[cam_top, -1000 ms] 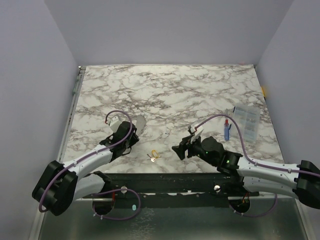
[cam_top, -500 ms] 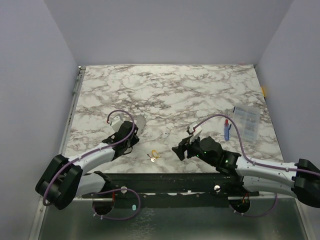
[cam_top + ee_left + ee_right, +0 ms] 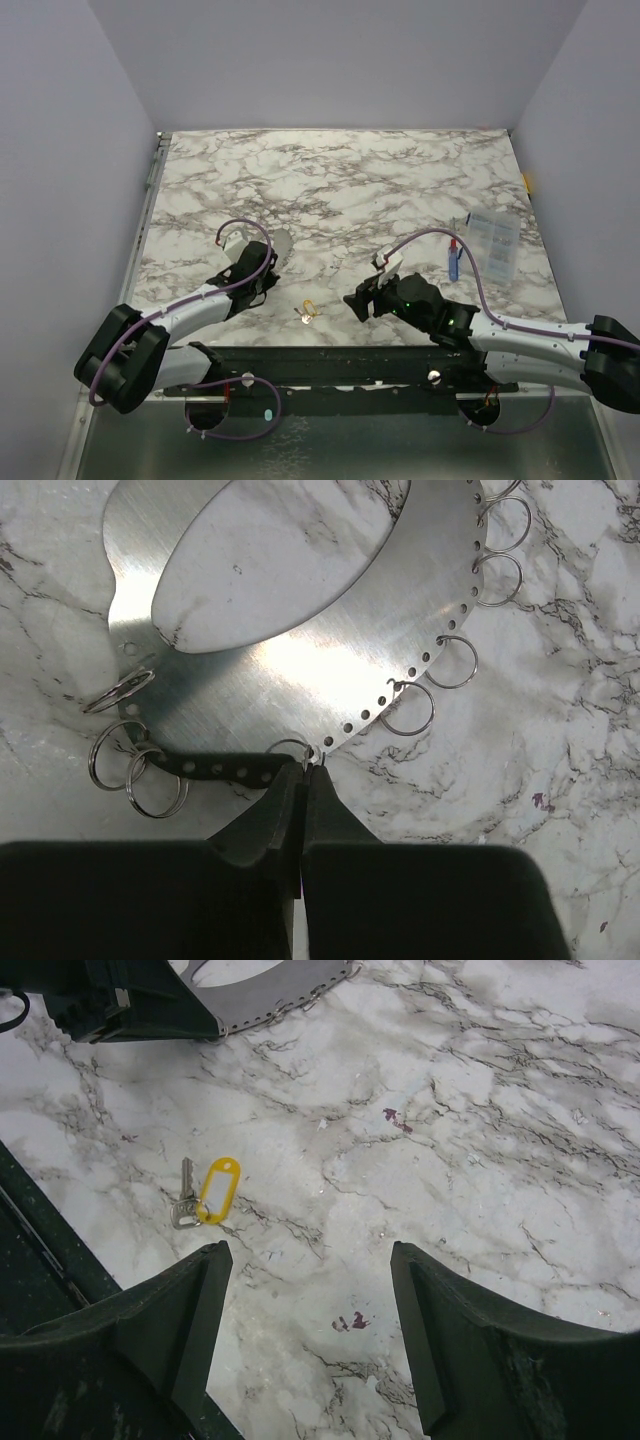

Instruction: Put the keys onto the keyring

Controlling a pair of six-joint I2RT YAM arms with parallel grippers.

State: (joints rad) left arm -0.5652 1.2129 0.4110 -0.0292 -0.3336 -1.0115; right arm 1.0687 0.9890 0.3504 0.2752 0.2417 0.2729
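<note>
Left gripper (image 3: 305, 772) closed, seemingly pinching a keyring (image 3: 289, 746) (at disc (image 3: 300, 670) edge); right gripper (image 3: 308, 1265) gapes, empty.

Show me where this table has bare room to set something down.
The far half of the white marble table is bare, beyond the grey metal disc and the clear plastic box. Crowded: the near edge, around the silvery key with yellow tag.

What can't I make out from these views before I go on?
- Left wrist view: whether the shut left pincer really grips a ring; its own tips cover the spot.
- Top view: the rings are too small to see; the left arm covers part of the metal disc.
- Right wrist view: the yellow tag overlaps the key, so the count is unclear; the top edge cuts the disc.
</note>
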